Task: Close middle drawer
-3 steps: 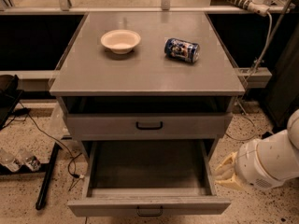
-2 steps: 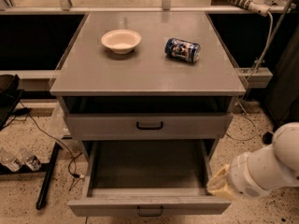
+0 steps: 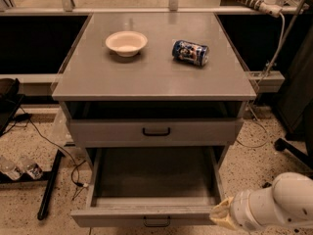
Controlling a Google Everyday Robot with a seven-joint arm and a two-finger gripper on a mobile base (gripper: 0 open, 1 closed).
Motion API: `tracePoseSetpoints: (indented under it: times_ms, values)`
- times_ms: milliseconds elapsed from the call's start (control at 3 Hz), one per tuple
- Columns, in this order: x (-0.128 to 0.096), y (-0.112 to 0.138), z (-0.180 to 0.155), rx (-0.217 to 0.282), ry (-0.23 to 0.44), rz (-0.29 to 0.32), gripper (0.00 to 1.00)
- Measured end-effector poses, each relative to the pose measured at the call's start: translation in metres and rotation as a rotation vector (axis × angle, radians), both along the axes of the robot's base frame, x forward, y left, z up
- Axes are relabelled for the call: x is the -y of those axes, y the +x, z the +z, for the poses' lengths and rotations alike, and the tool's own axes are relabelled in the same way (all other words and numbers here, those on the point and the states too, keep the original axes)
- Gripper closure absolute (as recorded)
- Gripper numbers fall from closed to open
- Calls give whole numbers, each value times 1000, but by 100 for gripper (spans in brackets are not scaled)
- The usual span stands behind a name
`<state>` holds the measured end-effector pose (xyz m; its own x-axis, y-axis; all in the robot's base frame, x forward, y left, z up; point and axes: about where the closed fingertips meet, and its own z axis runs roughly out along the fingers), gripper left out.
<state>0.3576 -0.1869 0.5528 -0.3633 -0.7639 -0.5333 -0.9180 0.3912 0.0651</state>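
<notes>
- The tool (image 3: 222, 215), a cream-coloured tip on a thick white arm (image 3: 279, 202), sits at the lower right of the frame. It is right at the front right corner of the middle drawer (image 3: 151, 180).
- The tool is closed, but I cannot tell whether it truly touches the drawer front or only sits just beside it.
- Speckled floor (image 3: 254, 165) lies open to the right of the drawer, between it and the arm. To the left of the drawer are a black bar (image 3: 49, 187), loose cables and plastic bottles (image 3: 19, 166).
- The middle drawer stands far out of the grey bench (image 3: 151, 82), toward the lower edge of the frame, with its grey floor in full view.
- Its front faces the lower edge of the frame, and the long axis of that front runs left to right. Its black handle (image 3: 156, 223) is at the very bottom, in the middle.
- Above it the top drawer (image 3: 156, 131) stands only slightly out.
- On the bench top a pale bowl (image 3: 126, 43) sits at upper left and a blue can (image 3: 190, 52) lies on its side at upper right, near each other but apart.
</notes>
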Motion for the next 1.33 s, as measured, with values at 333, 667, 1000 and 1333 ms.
tracePoseSetpoints:
  times_ms: [333, 667, 1000, 1333]
  values:
    - [-6, 10, -41, 48, 12, 6, 100]
    - [-7, 5, -41, 52, 12, 3, 100]
    - [-14, 10, -67, 37, 21, -21, 100]
    - [-18, 18, -100, 17, 25, -47, 100]
